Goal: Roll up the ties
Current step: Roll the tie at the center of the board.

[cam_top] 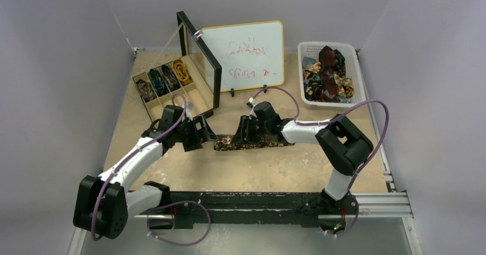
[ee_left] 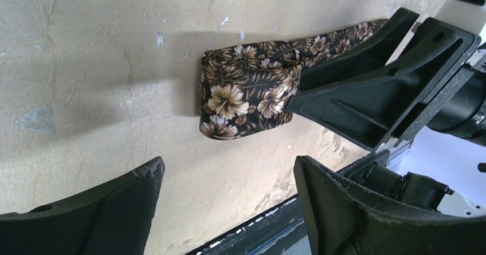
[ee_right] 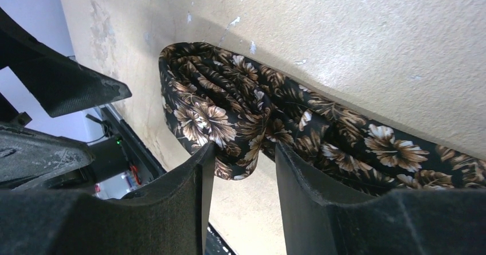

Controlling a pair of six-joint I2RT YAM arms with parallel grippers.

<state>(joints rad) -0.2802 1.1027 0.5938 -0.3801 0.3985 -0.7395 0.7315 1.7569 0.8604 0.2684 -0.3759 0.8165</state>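
A dark tie with a brown-gold flower pattern (cam_top: 252, 144) lies across the table's middle, its left end folded over into a thick loop (ee_left: 246, 94). My right gripper (cam_top: 243, 130) is down on that folded end, and in the right wrist view (ee_right: 245, 149) its fingers are closing on a fold of the tie (ee_right: 258, 106). My left gripper (cam_top: 202, 133) hovers just left of the tie's end, open and empty (ee_left: 229, 169). One of the right gripper's fingers (ee_left: 344, 94) shows in the left wrist view, lying over the tie.
A compartment box (cam_top: 163, 80) holding several rolled ties stands at the back left, its black lid (cam_top: 200, 60) upright. A whiteboard (cam_top: 243, 54) stands behind the arms. A white basket (cam_top: 355, 66) of loose ties is at the back right. A black rail (cam_top: 258, 200) runs along the near edge.
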